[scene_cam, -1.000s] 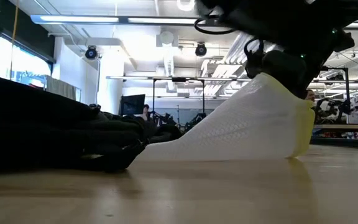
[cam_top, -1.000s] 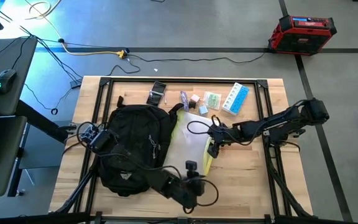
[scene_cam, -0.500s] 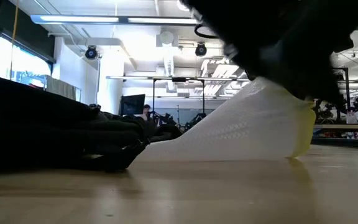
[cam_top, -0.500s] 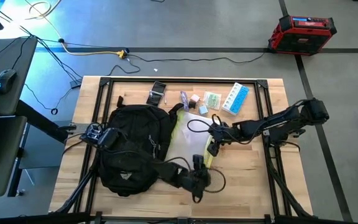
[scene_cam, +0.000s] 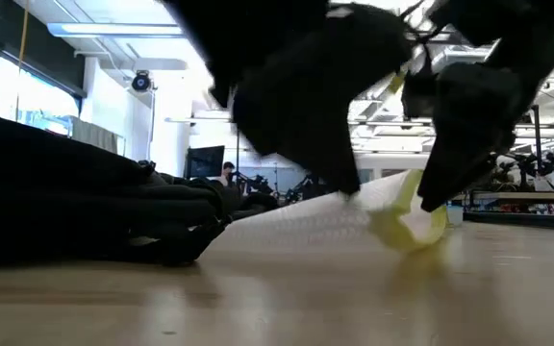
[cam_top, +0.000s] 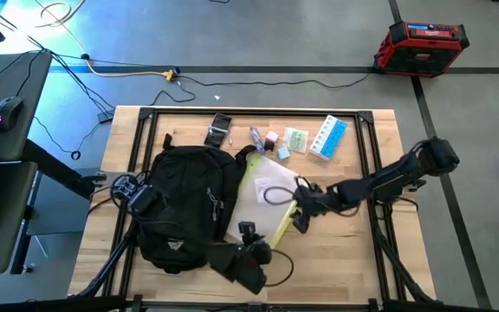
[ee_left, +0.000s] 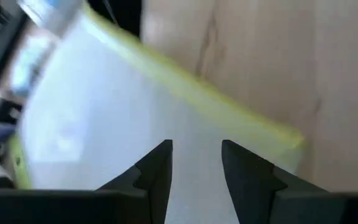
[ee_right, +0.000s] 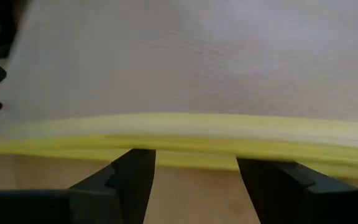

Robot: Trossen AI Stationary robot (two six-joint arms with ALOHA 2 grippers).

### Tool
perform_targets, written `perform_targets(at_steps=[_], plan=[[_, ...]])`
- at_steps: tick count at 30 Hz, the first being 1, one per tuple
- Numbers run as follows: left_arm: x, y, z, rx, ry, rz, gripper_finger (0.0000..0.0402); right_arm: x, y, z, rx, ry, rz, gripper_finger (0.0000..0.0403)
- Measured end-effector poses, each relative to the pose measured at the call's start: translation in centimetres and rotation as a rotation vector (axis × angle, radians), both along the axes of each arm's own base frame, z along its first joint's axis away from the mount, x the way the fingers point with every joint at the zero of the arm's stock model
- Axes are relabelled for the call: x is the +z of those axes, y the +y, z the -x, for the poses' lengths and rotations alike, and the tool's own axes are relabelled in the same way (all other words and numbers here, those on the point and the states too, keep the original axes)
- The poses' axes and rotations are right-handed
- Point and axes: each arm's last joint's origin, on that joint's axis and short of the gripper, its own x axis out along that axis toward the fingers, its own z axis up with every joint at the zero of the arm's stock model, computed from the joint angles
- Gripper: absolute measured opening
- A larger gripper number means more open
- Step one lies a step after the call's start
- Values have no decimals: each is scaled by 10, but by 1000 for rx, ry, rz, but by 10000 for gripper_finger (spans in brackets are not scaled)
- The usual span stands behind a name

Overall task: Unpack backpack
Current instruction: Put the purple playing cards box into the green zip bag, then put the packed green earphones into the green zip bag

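The black backpack (cam_top: 189,204) lies on the table's left half, low and dark in the low view (scene_cam: 75,202). Beside it on the right lies a translucent pouch with neon-yellow trim (cam_top: 262,204). My right gripper (cam_top: 301,212) is at the pouch's yellow right edge. In its wrist view the fingers stand apart, with the trim (ee_right: 185,134) running across their tips. My left gripper (cam_top: 248,232) hangs over the pouch's near end, fingers apart (ee_left: 194,168), the white pouch face showing between them. My left gripper comes slanting down from the table's left. One fingertip (scene_cam: 349,187) meets the pouch's upper face (scene_cam: 306,207) in the low view; nothing shows pinched. My right gripper has the pouch's yellow edge (ee_right: 194,158) at its fingertips, the trim running from finger to finger. It comes slanting down from the table's right. That edge (scene_cam: 412,226) curls up off the table; the rest lies flat.
Small unpacked items lie along the far edge: a blue-and-white box (cam_top: 328,137), a green packet (cam_top: 296,139) and a dark flat item (cam_top: 218,130). Bare wood lies near and right of the pouch (cam_top: 345,251).
My left gripper has swung toward the table's left and come down onto the pouch's near end. My right gripper has moved toward the near edge with the yellow edge. The pouch's raised right end has sunk lower and its trim has curled over.
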Motion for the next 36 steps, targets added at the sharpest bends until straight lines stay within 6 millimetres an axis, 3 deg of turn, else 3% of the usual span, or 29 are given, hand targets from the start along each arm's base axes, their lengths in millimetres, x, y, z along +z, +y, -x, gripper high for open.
perform_targets(at_steps=[5,12,18,29,36], plan=[[10,-7,-12,-49,-125,7,121,4,25,4,108,-79,50,208],[12,22,-36,-122,-87,-15,154,6,39,10,188,-128,243,208],[11,43,-48,-163,-40,1,172,6,39,11,195,-123,265,208],[3,63,-41,-58,87,-123,175,4,38,12,200,-97,271,208],[-1,77,-34,85,110,-67,171,4,38,12,208,-94,262,208]])
